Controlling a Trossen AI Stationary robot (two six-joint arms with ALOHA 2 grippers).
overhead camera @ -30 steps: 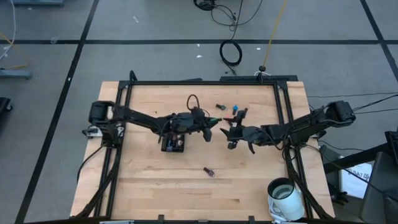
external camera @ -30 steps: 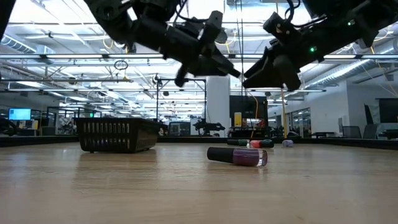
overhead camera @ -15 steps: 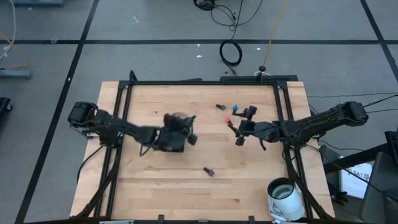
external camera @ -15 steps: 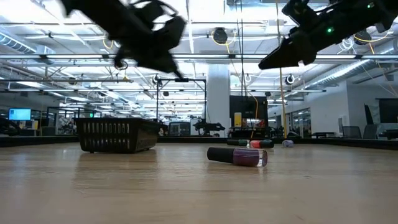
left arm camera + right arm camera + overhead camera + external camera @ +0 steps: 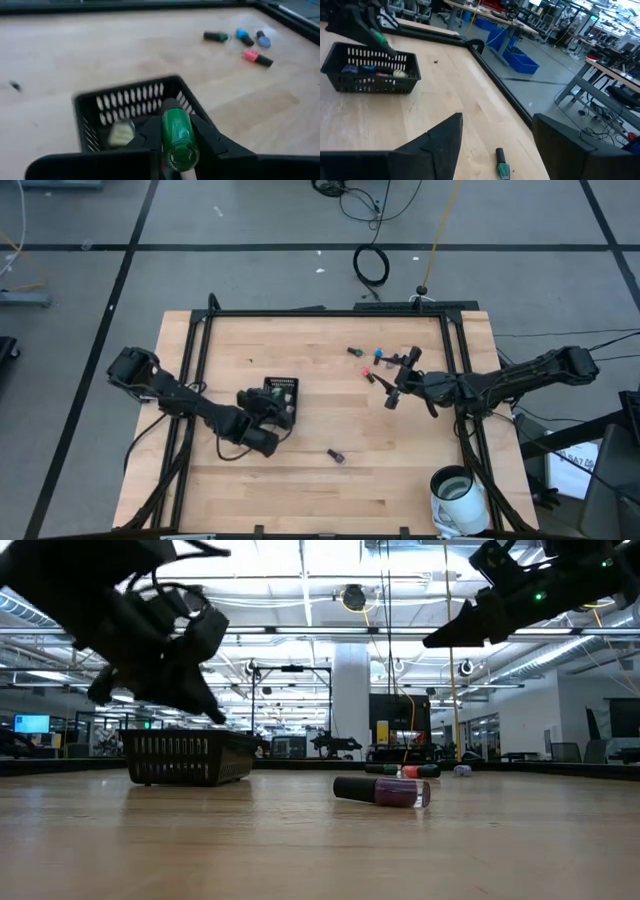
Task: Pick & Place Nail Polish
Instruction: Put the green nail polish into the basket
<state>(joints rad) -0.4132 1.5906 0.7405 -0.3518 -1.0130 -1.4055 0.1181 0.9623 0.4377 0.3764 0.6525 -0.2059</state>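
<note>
I find bare board between the black tray (image 5: 280, 393) and the bottle cluster (image 5: 378, 361). One purple bottle (image 5: 336, 456) lies alone on the near board; the white cup (image 5: 458, 493) blocks its corner.

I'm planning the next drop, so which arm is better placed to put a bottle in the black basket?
The left. Its claw holds a green bottle over the black basket, while the right claw is open, empty and far off.

A green bottle (image 5: 178, 135) sits over a black slotted tray (image 5: 130, 107) on pale wood table (image 5: 75, 55).
</note>
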